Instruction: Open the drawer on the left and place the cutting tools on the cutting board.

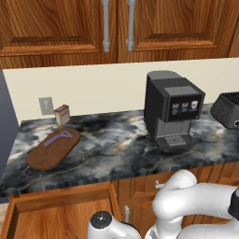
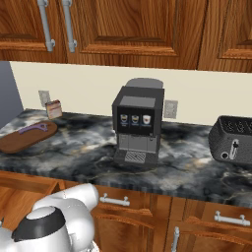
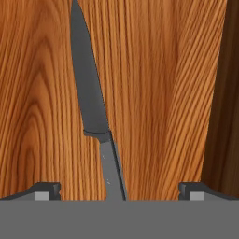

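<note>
While open, fingers [image 3: 119, 191] astride knife [image 3: 88, 93].

Legible text, labels, brands, numbers: none. Coffee machine [image 1: 172, 109]: three small pictured buttons on its dark front panel, too small to make out any lettering. Small tan box [image 1: 62, 114] with red stripes, by the wall on the bench [image 1: 121, 144]: markings carry no readable words.
</note>
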